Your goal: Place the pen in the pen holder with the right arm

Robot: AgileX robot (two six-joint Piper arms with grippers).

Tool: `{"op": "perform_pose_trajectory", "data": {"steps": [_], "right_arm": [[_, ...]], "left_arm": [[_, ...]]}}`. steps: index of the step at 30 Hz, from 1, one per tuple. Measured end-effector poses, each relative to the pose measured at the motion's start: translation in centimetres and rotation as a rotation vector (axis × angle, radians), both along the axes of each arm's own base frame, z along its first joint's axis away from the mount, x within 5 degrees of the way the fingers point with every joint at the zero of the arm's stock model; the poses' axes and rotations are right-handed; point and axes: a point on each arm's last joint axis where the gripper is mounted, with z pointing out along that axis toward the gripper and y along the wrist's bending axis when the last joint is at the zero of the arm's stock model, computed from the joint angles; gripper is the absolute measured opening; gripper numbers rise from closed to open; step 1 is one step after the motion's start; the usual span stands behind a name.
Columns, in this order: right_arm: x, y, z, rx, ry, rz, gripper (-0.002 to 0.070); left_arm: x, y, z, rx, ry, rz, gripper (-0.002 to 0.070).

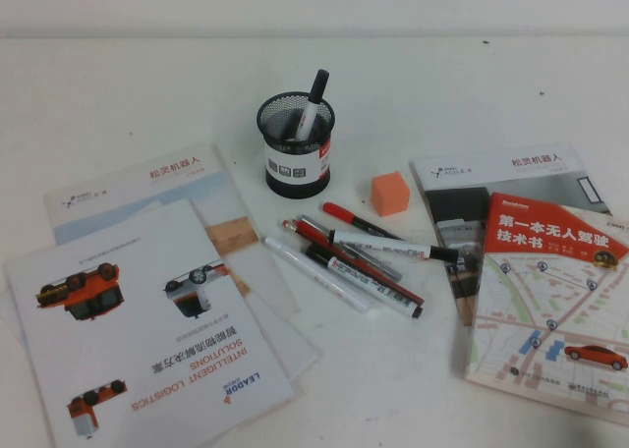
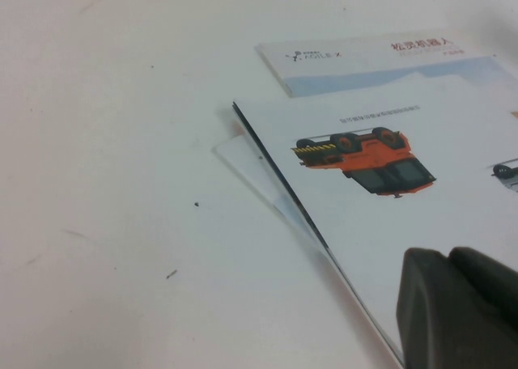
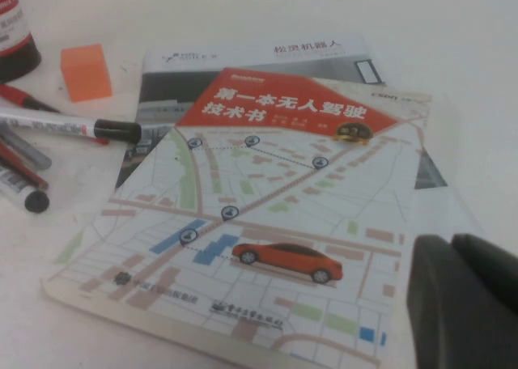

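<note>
Pen [image 1: 313, 99] leaning inside pen holder [image 1: 296, 143]. Left claw [image 2: 458, 308] hovering over brochure [image 2: 380, 215], right claw [image 3: 465, 304] over book [image 3: 267, 215]; open or closed: cannot tell. Risking tipping holder if bumped.

pen holder [image 1: 296, 145]: black wire mesh | booklets [image 1: 147, 320]: glossy paper | table [image 1: 118, 84]: matt white

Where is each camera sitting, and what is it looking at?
High view: up on the robot's side, looking down at the holder, pens and booklets; no arm shows.
Left wrist view: on the left arm, over the truck booklet; left hand at the corner.
Right wrist view: on the right arm, over the map book; right hand at the corner.
High and right views share the orange cube.
</note>
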Motion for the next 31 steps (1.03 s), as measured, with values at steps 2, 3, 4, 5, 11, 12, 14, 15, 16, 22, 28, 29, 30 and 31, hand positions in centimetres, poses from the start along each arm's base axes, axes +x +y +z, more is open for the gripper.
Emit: {"op": "perform_pose_trajectory", "data": {"steps": [2, 3, 4, 5, 11, 12, 14, 15, 16, 22, 28, 29, 30, 31], "right_arm": [[-0.01, -0.01, -0.05, -0.012, 0.004, 0.002, -0.0019], [-0.02, -0.01, -0.06, -0.015, 0.006, 0.003, -0.0019], [-0.02, 0.00, -0.07, -0.012, 0.007, 0.003, -0.0019], [-0.02, 0.04, -0.07, 0.003, 0.008, 0.003, -0.0019], [-0.06, 0.34, -0.07, 0.104, 0.020, 0.010, -0.0019], [-0.06, 0.37, -0.07, 0.113, 0.020, 0.010, -0.0019], [-0.06, 0.40, -0.06, 0.125, 0.022, 0.011, -0.0019], [-0.07, 0.41, -0.06, 0.126, 0.022, 0.011, -0.0019], [-0.07, 0.41, -0.06, 0.127, 0.022, 0.011, -0.0019], [-0.06, 0.39, -0.06, 0.126, 0.022, 0.008, -0.0019], [-0.01, -0.13, -0.06, 0.127, 0.016, -0.090, -0.0019], [0.00, -0.23, -0.06, 0.128, 0.014, -0.108, -0.0019], [0.00, -0.30, -0.06, 0.128, 0.013, -0.123, -0.0019], [0.00, -0.35, -0.06, 0.126, 0.013, -0.131, -0.0019]], "left_arm": [[0.00, 0.00, 0.00, 0.000, 0.000, 0.000, -0.0002], [0.00, 0.00, 0.00, 0.000, 0.000, 0.000, -0.0003], [0.00, 0.00, 0.00, 0.000, 0.000, 0.000, -0.0003], [0.00, 0.00, 0.00, 0.000, 0.000, 0.000, -0.0003], [0.00, 0.00, 0.00, 0.000, 0.000, 0.000, -0.0003], [0.00, 0.00, 0.00, 0.000, 0.000, 0.000, -0.0003], [0.00, 0.00, 0.00, 0.000, 0.000, 0.000, -0.0002], [0.00, 0.00, 0.00, 0.000, 0.000, 0.000, -0.0002], [0.00, 0.00, 0.00, 0.000, 0.000, 0.000, -0.0002], [0.00, 0.00, 0.00, 0.000, 0.000, 0.000, -0.0003], [0.00, 0.00, 0.00, 0.000, 0.000, 0.000, -0.0003], [0.00, 0.00, 0.00, 0.000, 0.000, 0.000, -0.0003], [0.00, 0.00, 0.00, 0.000, 0.000, 0.000, -0.0002], [0.00, 0.00, 0.00, 0.000, 0.000, 0.000, -0.0003]]}}
